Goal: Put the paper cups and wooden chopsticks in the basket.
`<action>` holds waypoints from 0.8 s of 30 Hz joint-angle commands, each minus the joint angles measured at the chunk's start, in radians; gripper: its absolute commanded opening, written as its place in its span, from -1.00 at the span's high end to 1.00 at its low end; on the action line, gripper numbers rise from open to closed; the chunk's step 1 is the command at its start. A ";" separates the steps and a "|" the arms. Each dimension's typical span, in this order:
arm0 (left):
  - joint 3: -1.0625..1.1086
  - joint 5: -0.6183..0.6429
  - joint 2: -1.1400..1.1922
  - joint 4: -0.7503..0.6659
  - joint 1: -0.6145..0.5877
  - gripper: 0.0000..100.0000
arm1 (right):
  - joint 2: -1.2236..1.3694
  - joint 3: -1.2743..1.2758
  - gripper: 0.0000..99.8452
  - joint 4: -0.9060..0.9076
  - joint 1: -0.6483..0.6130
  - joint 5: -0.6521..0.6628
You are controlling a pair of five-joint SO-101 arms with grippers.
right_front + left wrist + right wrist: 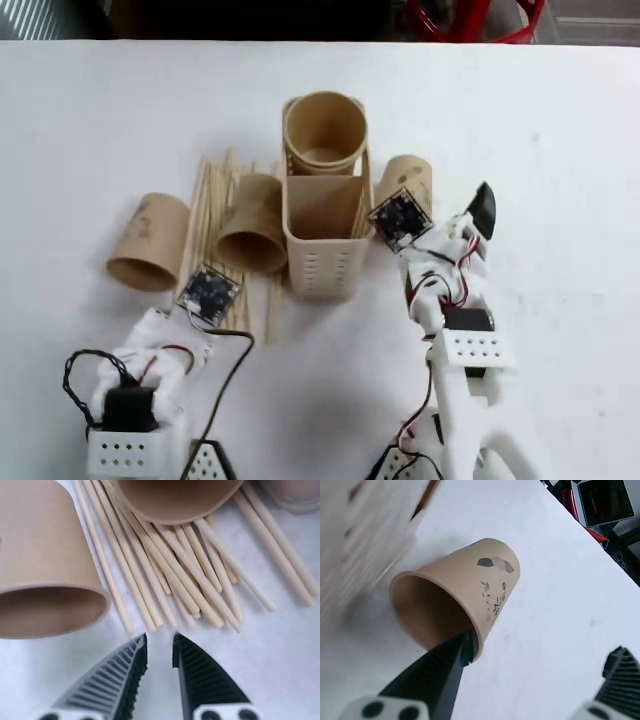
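Note:
A beige basket (320, 262) stands mid-table with one paper cup (325, 130) upright in its far compartment. Wooden chopsticks (212, 205) lie fanned out to its left. One cup (150, 242) lies on its side left of them, and another cup (252, 237) lies on top of them. My left gripper (159, 649) hovers just short of the chopsticks' (180, 580) near ends, open by a narrow gap with nothing in it. A third lying cup (465, 597) rests right of the basket. My right gripper (545, 652) is wide open, one fingertip (466, 645) at that cup's rim.
The basket's wall (365, 540) is close beside the right cup. White tabletop stretches free to the right of the right arm (465, 340) and along the front. Cables trail by the left arm's base (125, 400).

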 commanded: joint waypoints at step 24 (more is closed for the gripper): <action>-0.002 -0.003 0.007 0.015 -0.005 0.80 | 0.380 -0.318 0.20 -0.007 0.001 -0.207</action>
